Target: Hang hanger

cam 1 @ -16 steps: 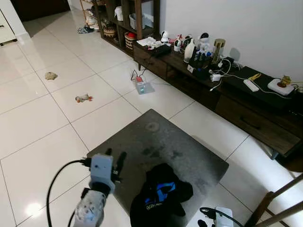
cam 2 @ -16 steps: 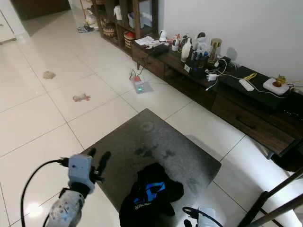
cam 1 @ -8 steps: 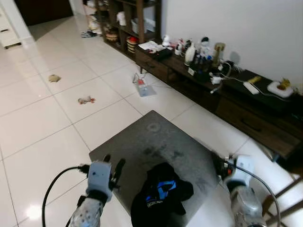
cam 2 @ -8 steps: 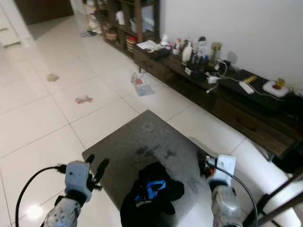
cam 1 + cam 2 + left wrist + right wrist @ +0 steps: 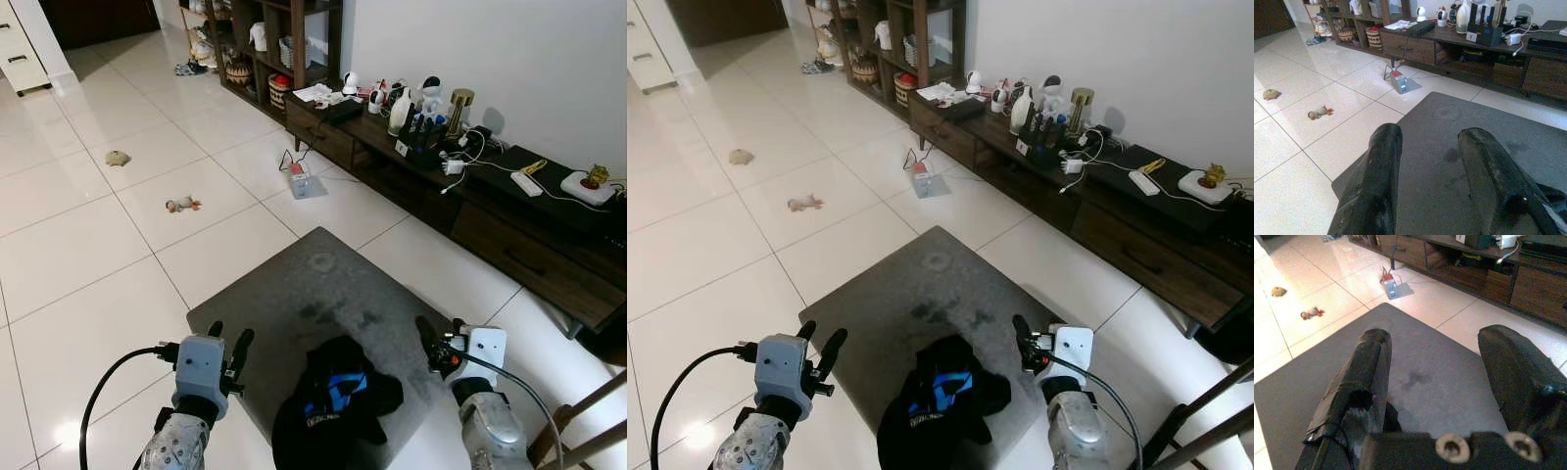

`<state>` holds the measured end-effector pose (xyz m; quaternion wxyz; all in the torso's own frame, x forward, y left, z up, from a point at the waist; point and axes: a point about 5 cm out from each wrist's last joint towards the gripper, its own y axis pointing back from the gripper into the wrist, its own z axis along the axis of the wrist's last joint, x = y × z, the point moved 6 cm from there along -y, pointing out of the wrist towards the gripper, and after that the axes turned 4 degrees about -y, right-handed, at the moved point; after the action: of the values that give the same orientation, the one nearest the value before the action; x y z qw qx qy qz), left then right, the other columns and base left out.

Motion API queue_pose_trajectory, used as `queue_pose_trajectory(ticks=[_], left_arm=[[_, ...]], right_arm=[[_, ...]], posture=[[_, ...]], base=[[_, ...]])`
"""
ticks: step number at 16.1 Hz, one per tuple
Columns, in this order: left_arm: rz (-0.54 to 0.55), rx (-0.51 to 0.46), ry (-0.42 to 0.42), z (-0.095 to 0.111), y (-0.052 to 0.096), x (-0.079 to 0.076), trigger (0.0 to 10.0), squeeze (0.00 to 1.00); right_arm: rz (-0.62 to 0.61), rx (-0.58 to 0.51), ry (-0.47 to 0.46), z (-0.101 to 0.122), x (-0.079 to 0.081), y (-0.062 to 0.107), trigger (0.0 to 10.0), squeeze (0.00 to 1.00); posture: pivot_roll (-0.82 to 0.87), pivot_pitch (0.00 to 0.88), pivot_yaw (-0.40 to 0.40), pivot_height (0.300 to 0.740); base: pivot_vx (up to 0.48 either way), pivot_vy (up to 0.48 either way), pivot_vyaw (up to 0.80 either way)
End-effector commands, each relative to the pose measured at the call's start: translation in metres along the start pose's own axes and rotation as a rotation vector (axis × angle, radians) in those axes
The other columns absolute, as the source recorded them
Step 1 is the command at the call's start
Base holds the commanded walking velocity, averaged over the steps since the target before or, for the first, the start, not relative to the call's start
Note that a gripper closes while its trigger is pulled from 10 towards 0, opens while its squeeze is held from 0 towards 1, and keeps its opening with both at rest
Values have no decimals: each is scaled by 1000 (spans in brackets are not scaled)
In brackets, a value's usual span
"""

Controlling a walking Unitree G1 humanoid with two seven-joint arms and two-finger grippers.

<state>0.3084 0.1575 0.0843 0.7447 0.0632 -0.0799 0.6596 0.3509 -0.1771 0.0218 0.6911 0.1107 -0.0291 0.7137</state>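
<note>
Garment (image 5: 335, 403), black with blue, lies crumpled on grey table (image 5: 323, 294); left end effector (image 5: 228, 343) and right end effector (image 5: 428, 338) hover beside it, fingers apart, empty.

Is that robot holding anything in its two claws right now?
No: the left gripper and the right gripper are both open with only the grey table showing between their fingers, and the black garment lies on it.

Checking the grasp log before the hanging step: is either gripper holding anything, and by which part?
Nothing is held. The left gripper and right gripper are both open and empty above the grey table.
</note>
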Motion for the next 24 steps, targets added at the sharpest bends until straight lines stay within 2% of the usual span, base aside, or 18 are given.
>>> queue_pose_trajectory(ticks=[1,3,5,14,16,18,24], left_arm=[[4,20,-5,-4,3,1,10000,0],[1,24,-2,-5,3,0,10000,0],[0,25,1,-5,2,0,10000,0],[-5,42,5,-5,-3,0,10000,0],[-2,53,8,-7,-3,1,10000,0],[-4,59,12,-7,-3,1,10000,0],[-3,82,22,-11,-4,1,10000,0]], right_arm=[[-5,1,1,-2,-1,3,10000,0],[0,27,19,-3,2,1,10000,0],[7,2,8,2,6,-1,10000,0],[23,26,14,-1,12,-2,10000,0],[28,74,38,-8,16,-3,10000,0],[49,46,33,-4,21,-4,10000,0],[68,64,43,-6,25,-4,10000,0]], posture=[[2,69,2,666],[1,65,2,666],[0,59,2,641],[7,90,6,641],[11,92,5,641],[14,98,4,622],[14,104,4,622]], base=[[0,0,0],[0,0,0],[0,0,0],[0,0,0],[0,0,0],[0,0,0],[0,0,0]])
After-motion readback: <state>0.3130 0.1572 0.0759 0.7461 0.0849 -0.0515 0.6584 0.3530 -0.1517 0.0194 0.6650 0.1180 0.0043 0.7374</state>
